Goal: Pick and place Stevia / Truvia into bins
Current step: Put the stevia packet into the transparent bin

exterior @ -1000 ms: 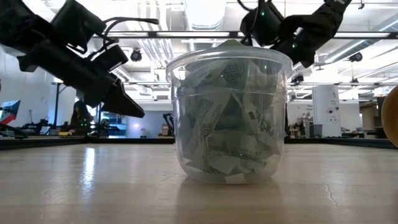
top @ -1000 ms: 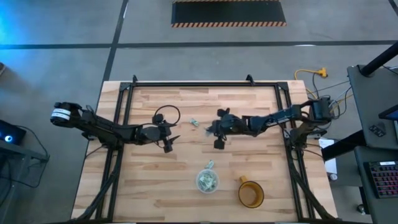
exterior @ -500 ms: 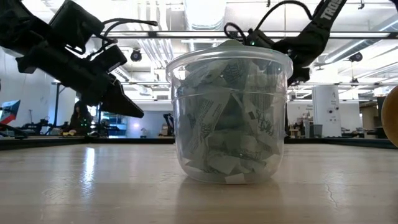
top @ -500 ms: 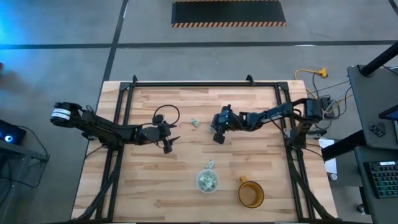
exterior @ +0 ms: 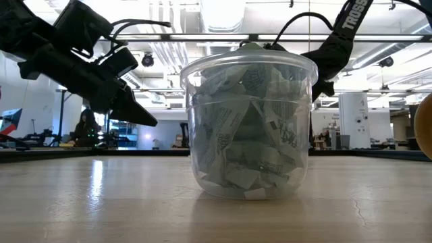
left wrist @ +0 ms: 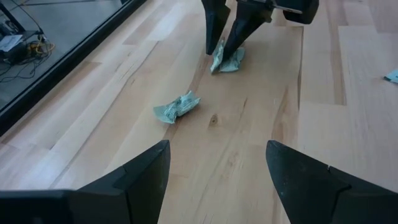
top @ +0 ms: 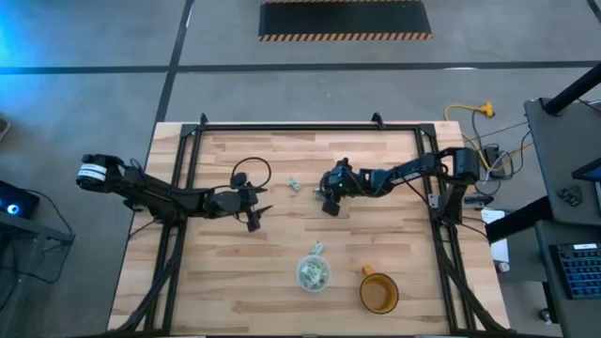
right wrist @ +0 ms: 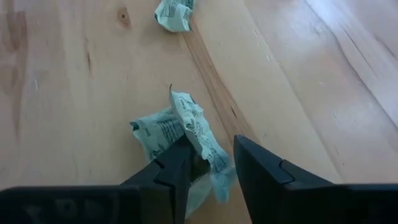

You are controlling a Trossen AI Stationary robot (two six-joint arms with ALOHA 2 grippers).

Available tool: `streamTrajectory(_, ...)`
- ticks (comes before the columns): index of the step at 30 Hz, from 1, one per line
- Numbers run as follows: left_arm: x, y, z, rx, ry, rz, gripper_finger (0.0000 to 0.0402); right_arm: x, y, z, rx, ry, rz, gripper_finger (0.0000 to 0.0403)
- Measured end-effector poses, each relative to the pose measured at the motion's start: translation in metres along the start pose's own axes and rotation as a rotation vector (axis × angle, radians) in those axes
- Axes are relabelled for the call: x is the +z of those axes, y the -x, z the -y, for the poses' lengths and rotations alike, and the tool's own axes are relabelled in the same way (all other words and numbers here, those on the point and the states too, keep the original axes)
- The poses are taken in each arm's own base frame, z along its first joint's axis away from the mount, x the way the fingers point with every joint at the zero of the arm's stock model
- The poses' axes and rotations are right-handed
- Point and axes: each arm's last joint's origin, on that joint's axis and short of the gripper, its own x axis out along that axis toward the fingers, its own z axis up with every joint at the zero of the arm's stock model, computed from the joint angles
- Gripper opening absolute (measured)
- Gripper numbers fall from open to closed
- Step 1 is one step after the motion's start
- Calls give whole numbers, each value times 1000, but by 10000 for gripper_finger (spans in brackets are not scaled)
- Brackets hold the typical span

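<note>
Several crumpled pale green Stevia sachets lie on the wooden table. My right gripper (right wrist: 208, 171) (top: 327, 204) stands open at the table's middle, pointing slantwise down, one finger on either side of a sachet (right wrist: 180, 134) (left wrist: 228, 60). Another sachet (right wrist: 174, 12) (left wrist: 177, 107) (top: 293, 185) lies to its left. My left gripper (left wrist: 217, 180) (top: 255, 216) hangs open above the table, left of centre, holding nothing. The clear cup (top: 314, 273) (exterior: 248, 125) stands near the front edge, full of sachets. In the low view the cup hides my right gripper. My right gripper's two fingers (right wrist: 177, 171) straddle the crumpled sachet's near edge (right wrist: 208, 152), coming slantwise from above and from the table's right. The sachet lies on the table. I cannot tell whether the fingers touch it.
An amber mug (top: 379, 292) (exterior: 425, 128) stands right of the cup near the front edge. A scrap of sachet (left wrist: 392, 76) lies farther off. One sachet (top: 317, 249) sits just behind the cup. Black frame rails (top: 310, 128) run along the table's far side.
My right gripper has come down and a little toward the table's far edge, onto the sachet at the middle; in the low view it has sunk behind the cup. The sachets and the cup have stayed where they were.
</note>
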Motion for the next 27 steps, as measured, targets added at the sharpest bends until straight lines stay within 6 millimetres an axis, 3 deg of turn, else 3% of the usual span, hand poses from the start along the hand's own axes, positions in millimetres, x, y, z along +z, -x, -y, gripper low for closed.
streamTrajectory(10,0,0,0,0,3,-2,248,7,8,1,1,4,39,17)
streamTrajectory(18,0,0,0,-7,21,-4,248,22,28,-5,37,28,114,9)
streamTrajectory(21,-1,0,0,-8,21,-5,248,28,42,-14,157,75,149,9)
streamTrajectory(27,-1,0,0,-8,20,-7,248,34,75,-44,570,175,178,9)
